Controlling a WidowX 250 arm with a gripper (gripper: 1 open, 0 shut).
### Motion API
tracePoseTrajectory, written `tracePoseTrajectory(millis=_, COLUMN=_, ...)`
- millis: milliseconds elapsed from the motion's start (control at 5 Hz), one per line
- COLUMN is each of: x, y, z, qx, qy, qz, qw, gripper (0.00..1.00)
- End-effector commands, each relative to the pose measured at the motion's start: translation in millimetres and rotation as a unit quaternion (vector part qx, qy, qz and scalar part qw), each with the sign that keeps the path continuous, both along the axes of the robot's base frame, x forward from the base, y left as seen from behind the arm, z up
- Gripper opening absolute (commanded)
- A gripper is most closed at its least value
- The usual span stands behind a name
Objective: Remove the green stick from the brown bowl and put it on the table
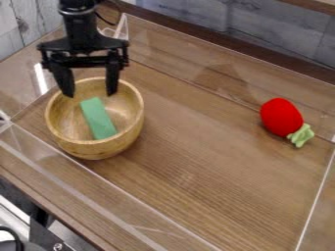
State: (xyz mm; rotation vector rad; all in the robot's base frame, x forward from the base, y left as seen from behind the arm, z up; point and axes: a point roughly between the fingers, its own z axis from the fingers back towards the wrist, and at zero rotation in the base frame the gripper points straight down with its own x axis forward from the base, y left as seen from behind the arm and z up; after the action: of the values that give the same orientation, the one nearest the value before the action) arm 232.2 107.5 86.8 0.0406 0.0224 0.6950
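A flat green stick [97, 119] lies tilted inside the brown wooden bowl [66, 140] at the left of the table. My black gripper [86, 86] hangs just above the bowl's far rim, pointing down. It is open, with its two fingers [57, 81] spread wide and nothing between them. The fingertips stand a little above and behind the stick's upper end, not touching it.
A red strawberry toy [280, 116] with a green leaf lies at the right of the wooden table [197, 147]. Clear acrylic walls [157, 221] run along the table's edges, low at the front and sides.
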Motion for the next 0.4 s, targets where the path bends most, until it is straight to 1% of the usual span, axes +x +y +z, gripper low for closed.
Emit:
tracePoseTrajectory(millis=0, x=6.3, y=10.3, z=10.8, qx=0.026, qy=-0.029, qz=0.033, qw=0.9987, gripper=1.00)
tracePoseTrajectory(millis=200, x=6.3, y=18.0, z=11.3, qx=0.035, qy=-0.037, qz=0.054, qw=0.9972, gripper=1.00)
